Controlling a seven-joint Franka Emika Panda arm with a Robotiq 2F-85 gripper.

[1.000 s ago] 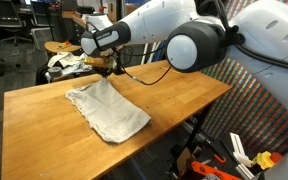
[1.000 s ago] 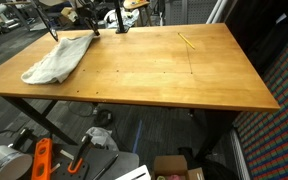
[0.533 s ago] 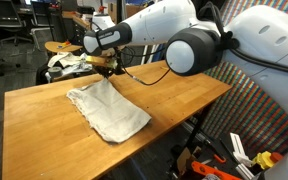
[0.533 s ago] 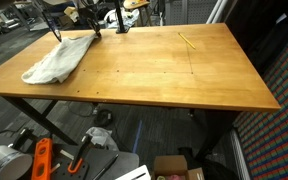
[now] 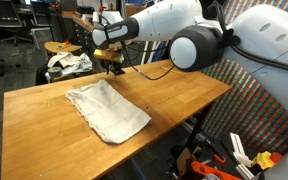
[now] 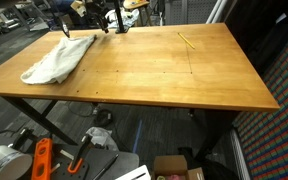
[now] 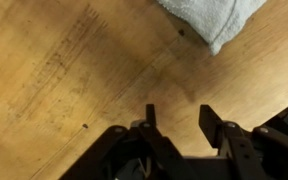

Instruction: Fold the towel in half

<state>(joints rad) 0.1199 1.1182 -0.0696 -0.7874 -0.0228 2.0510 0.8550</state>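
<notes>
off-white towel lies just beyond gripper (jaws parted, seemingly empty).

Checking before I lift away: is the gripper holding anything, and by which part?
Nothing is held. The gripper is open over the bare table, and the towel lies clear of its fingers, corner nearest.

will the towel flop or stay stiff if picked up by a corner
Probably floppy: the towel lies wrinkled and limp on the table. It looks thin, so likely light. Pushed, it would probably bunch, not slide.
</notes>
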